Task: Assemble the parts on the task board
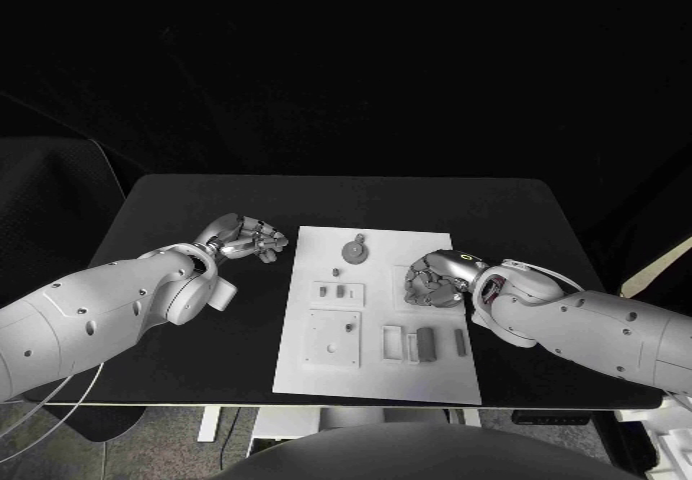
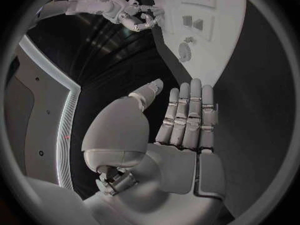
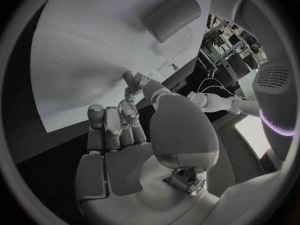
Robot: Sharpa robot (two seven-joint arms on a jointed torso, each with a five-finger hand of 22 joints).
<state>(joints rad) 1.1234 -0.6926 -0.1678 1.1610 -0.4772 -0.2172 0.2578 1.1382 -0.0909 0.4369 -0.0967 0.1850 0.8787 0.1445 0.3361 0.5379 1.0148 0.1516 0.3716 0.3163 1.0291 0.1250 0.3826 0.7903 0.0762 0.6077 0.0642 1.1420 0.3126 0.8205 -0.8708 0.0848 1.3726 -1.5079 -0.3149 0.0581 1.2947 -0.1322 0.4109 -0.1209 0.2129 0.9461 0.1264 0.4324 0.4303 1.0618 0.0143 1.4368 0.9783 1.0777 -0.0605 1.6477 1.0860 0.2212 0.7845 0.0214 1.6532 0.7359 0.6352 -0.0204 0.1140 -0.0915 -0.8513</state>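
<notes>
left hand: my silver left hand [image 1: 248,238] over the black worktop [image 1: 202,210], just beside the board's left edge; fingers straight and together in the left wrist view, holding nothing
right hand: my silver right hand [image 1: 430,278] over the right half of the white rectangular task board [image 1: 378,318]; fingers curled in; whether they pinch anything, cannot tell
parts: small grey pieces; round disc part [image 1: 355,249] near the board's far edge; grey block parts [image 1: 423,345] in the near right section

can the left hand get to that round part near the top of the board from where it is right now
Probably yes. The left hand holds nothing and sits beside the task board's left edge, level with the round part; nothing lies between them, and the right hand is farther right.
</notes>
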